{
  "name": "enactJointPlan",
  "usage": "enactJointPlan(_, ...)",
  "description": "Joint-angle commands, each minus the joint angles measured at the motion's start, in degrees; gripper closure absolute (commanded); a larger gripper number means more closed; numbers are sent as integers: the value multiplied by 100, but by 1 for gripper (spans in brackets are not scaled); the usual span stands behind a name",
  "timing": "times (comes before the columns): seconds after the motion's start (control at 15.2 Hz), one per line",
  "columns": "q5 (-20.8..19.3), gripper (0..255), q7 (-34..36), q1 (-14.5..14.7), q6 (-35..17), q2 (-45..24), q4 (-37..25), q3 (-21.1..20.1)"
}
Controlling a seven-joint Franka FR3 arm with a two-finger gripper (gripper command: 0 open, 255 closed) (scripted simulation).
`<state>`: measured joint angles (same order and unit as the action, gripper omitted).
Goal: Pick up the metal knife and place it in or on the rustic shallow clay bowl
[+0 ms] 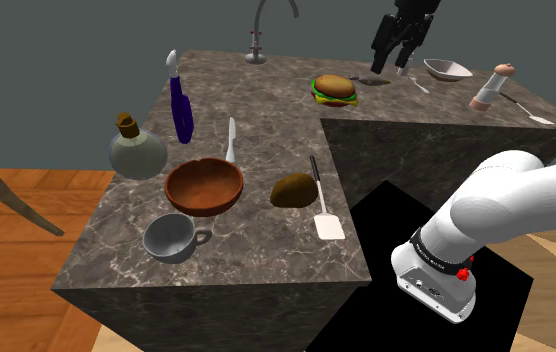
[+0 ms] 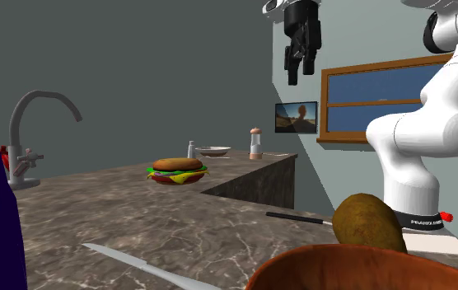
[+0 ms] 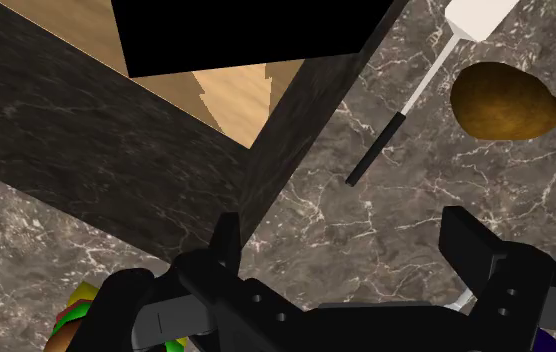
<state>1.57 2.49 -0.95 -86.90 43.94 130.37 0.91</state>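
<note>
Tool [image 1: 391,62]: fingers spread, nothing between them, high above the table [image 1: 266,250], beyond the burger [image 1: 333,90] in the shoulder view. Well apart from the knife [image 1: 231,140].

Knife: flat on the table, pale and thin, one end at the far rim of the bowl [image 1: 191,188]; touching or just beside, cannot tell. Bottle [image 1: 179,108], blue, near on the shoulder view's left. Potato [image 1: 293,190] and spatula [image 1: 322,200] on the bowl's other side.

Step, as judged: approach not yet begun, nothing picked up.

Risks, as judged:
- Thin blade lying flat on a hard top: likely to skid or slip out of a shallow pinch.
- Bowl rim so close: easy to knock on descent, shoving bowl and knife both.
- Bottle tall and narrow: could topple if clipped.
- Spatula also long and thin: possible wrong pick.
- Off-centre pinch: likely swing of the knife, then a slide off the shallow rim on release.
</note>
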Motion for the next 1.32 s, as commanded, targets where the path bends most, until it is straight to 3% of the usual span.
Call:
enactJointPlan(0.0,0,0,0,0,0,0,0,0)
enactJointPlan(0.73,395,0,1841,-36,-1704,-1359,189,-1195)
enactJointPlan(1.25,115,0,3280,-167,-2735,-2921,-378,-1943)
